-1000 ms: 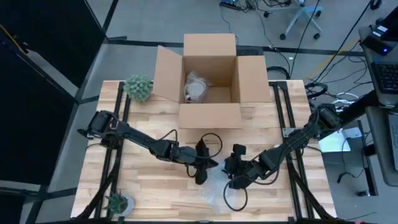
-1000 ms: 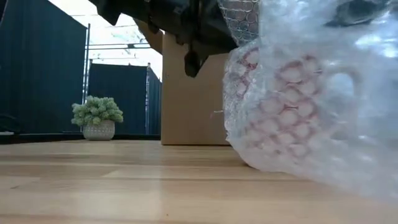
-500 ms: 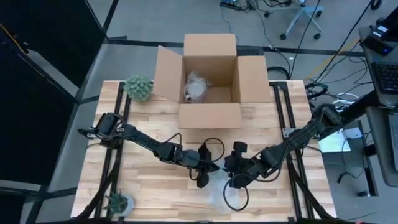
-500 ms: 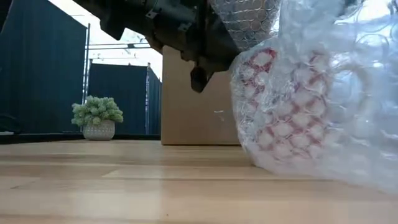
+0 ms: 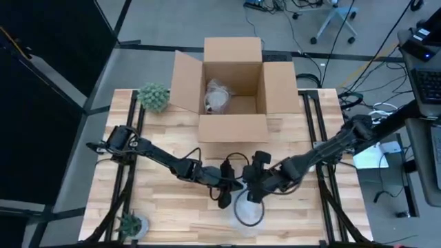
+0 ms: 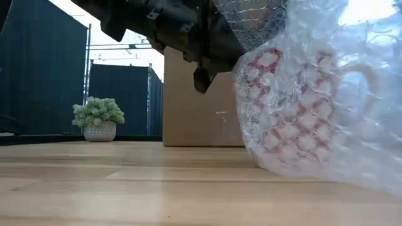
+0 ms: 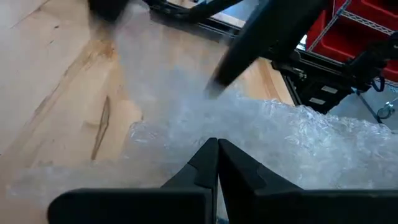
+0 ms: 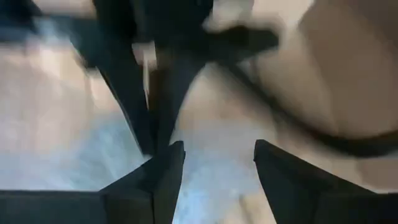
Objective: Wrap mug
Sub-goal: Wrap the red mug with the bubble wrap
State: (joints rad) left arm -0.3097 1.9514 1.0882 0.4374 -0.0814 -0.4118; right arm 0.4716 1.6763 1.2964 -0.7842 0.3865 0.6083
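Observation:
A red-and-white mug (image 6: 295, 107) lies on the table inside clear bubble wrap (image 6: 314, 144), which shows in the high view as a pale sheet (image 5: 248, 210) near the table's front. My left gripper (image 5: 224, 194) is at the wrap's left side, shut on it (image 7: 217, 149). My right gripper (image 5: 253, 187) hovers just right of it, over the wrap's far edge, open (image 8: 217, 162) with nothing between its fingers. The wrap rests on the table along its underside. My left gripper pinches the bubble wrap's upper edge (image 7: 239, 127) between its two shut fingers, coming from the table's left and slanting down. That edge is drawn up above the mug (image 6: 248, 19), while the remaining wrap and the mug lie on the table.
An open cardboard box (image 5: 233, 83) with a wrapped item inside stands at the table's far middle. A potted plant (image 5: 153, 96) sits far left, another small plant (image 5: 129, 224) near left. Bare wood lies left and right of the wrap.
My right gripper has moved toward the far edge and a little left, off the wrap's near right side. My left gripper has shifted slightly right with the wrap's edge. The wrapped mug has slid a little toward the right.

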